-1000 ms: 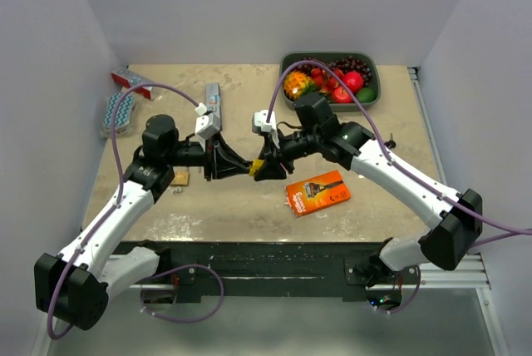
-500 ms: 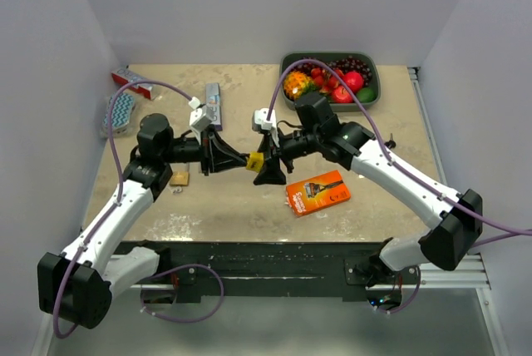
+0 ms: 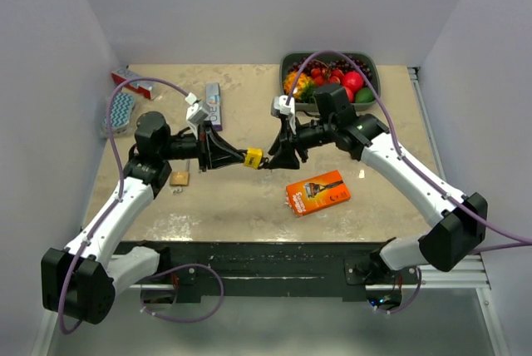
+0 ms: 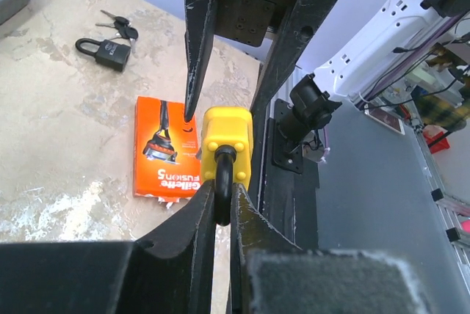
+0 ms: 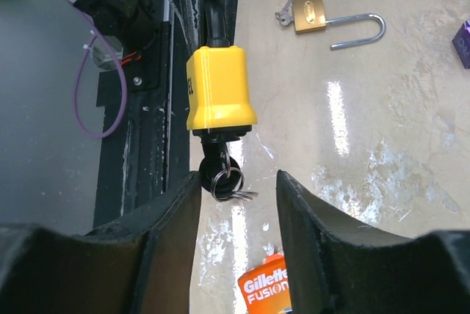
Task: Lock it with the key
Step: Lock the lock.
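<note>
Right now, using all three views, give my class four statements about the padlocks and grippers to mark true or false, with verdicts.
1. The left gripper holds the yellow padlock by its shackle. True.
2. The right gripper is shut on the key. False: its fingers stand apart on either side of the key, which sits in the bottom of the yellow padlock.
3. The brass padlock lies on the table with its shackle open. True.
4. The orange Gillette pack lies in the fruit tray. False: it lies on the table, apart from the tray.
</note>
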Robot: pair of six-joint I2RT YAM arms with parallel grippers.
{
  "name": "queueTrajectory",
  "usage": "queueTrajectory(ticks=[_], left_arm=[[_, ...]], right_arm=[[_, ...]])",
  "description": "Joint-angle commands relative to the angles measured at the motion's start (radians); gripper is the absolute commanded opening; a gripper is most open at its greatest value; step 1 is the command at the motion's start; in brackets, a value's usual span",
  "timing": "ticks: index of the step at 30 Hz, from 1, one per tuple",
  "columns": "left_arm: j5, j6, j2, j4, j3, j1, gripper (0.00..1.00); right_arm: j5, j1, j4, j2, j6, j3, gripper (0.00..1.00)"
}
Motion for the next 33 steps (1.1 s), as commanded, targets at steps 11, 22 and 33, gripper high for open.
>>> queueTrajectory(ticks=[11,22,33], left_arm=[[0.042,0.033,-0.004,0.012,0.038,0.003,0.00],[0.028,0.084,0.008,-0.044,0.072,0.005,0.00],[0.075,0.058,0.073,0.019,0.156,0.098,0.00]], right_arm=[[-0.071,0.009,0.055,0.015,0.042,0.031,0.41],[-0.083,0.028,-0.039,0.028,-0.023,0.051,0.00],[-0.061,-0.047,-0.178,0.005,-0.078,-0.012,0.00]])
